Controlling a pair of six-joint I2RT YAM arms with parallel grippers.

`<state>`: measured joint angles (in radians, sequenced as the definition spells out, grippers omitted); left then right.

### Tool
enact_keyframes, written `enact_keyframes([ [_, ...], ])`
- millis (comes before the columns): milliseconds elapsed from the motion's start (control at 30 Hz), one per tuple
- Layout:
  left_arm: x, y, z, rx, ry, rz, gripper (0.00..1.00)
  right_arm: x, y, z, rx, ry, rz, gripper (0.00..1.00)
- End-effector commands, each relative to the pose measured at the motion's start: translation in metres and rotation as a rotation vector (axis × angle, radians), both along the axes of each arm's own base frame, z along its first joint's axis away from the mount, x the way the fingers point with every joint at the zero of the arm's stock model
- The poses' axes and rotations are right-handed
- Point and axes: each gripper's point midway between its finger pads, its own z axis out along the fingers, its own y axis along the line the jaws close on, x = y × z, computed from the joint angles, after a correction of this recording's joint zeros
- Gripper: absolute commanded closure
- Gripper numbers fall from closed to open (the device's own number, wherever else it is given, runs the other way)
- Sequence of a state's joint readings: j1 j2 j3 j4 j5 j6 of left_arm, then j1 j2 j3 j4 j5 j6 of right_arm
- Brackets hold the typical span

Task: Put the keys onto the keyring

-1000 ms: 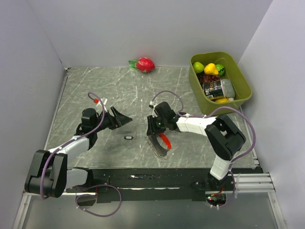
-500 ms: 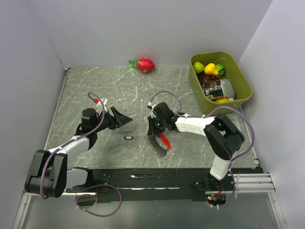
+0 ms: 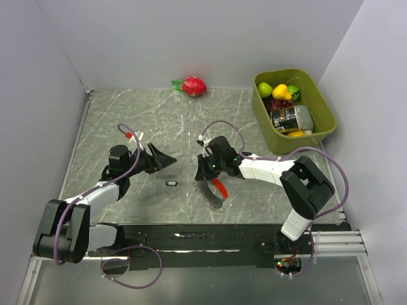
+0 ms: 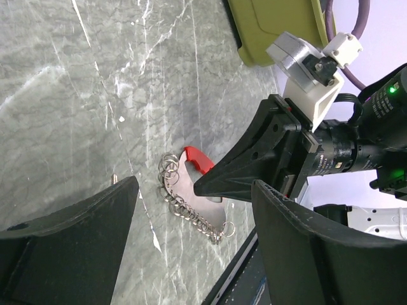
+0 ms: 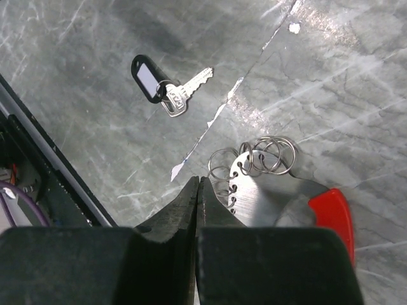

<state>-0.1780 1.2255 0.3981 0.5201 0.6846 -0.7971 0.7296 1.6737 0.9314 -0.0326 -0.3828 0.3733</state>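
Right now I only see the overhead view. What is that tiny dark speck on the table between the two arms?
Observer: The right wrist camera shows it is a key with a black tag.
Operator: And the red thing by the right arm?
Observer: That is the keyring. It is flat and silvery with a red end, and small wire rings are threaded along its edge.
Operator: Is the arm gripping it?
Observer: The right end effector is shut, with its tips beside the rings. I see nothing pinched between them.
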Motion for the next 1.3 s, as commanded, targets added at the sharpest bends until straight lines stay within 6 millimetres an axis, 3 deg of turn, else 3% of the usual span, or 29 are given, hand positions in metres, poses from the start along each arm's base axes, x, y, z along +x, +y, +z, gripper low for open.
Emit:
enact_keyframes([
  [0, 0.002, -0.001, 0.011, -0.002, -0.078, -0.022, 0.22, 0.01, -0.001, 0.016, 0.015, -0.058, -0.021, 0.82],
  [33, 0.002, -0.001, 0.01, -0.002, -0.077, -0.024, 0.22, 0.012, -0.001, 0.018, 0.013, -0.067, -0.026, 0.76],
  [67, 0.002, -0.001, 0.009, -0.002, -0.074, -0.022, 0.22, 0.013, -0.002, 0.018, 0.008, -0.073, -0.03, 0.59],
  [167, 0.002, -0.002, 0.009, -0.003, -0.074, -0.026, 0.22, 0.018, -0.006, 0.016, -0.024, -0.081, -0.057, 0.45],
  [400, 0.002, -0.002, 0.007, -0.004, -0.069, -0.027, 0.22, 0.022, -0.004, 0.003, -0.052, -0.054, -0.062, 0.43],
  [700, 0.001, -0.003, 0.005, -0.005, -0.068, -0.03, 0.22, 0.028, 0.005, -0.013, -0.064, -0.023, -0.056, 0.52],
  [900, 0.0, -0.003, 0.004, -0.007, -0.064, -0.031, 0.22, 0.03, 0.006, -0.018, -0.079, -0.018, -0.054, 0.68],
  [1033, 0.0, -0.002, 0.003, -0.006, -0.063, -0.028, 0.22, 0.029, 0.008, -0.014, -0.064, -0.022, -0.045, 0.91],
  [1100, 0.0, -0.002, 0.003, -0.006, -0.061, -0.03, 0.22, 0.026, 0.007, -0.008, -0.048, -0.03, -0.039, 0.98],
  [1267, -0.001, -0.003, 0.003, -0.003, -0.062, -0.031, 0.22, 0.022, 0.005, 0.006, -0.023, -0.058, -0.026, 1.0],
])
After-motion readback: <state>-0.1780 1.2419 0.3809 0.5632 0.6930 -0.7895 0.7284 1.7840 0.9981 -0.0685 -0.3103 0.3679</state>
